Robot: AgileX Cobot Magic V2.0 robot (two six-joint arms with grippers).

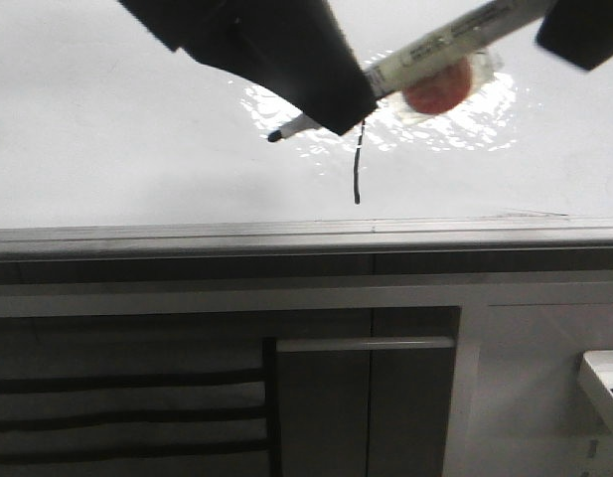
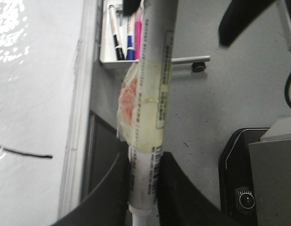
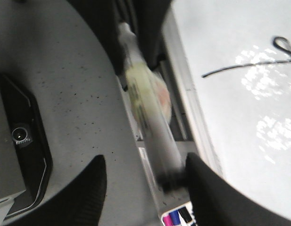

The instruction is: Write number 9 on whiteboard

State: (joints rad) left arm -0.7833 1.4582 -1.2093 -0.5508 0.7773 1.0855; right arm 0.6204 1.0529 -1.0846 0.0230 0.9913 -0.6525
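Note:
My left gripper (image 1: 331, 104) is shut on a grey-white marker (image 1: 435, 45) and holds it slantwise over the whiteboard (image 1: 127, 119), its black tip (image 1: 275, 136) well above the surface. A red-orange pad (image 1: 440, 91) is taped to the barrel. A thin black stroke, the number 9 (image 1: 358, 167), runs down from behind the marker. In the left wrist view the jaws (image 2: 145, 188) clamp the marker (image 2: 152, 94). My right gripper (image 1: 584, 30) is open, and the marker's rear end (image 3: 164, 165) lies between its fingers, close to one finger (image 3: 202, 179). The stroke also shows in the right wrist view (image 3: 239, 67).
A silver edge strip (image 1: 286, 238) borders the board's near side, with dark cabinet fronts (image 1: 366, 397) below. A white tray of spare markers (image 2: 120, 42) hangs by the board's edge. A black device (image 2: 244, 188) sits on the grey floor.

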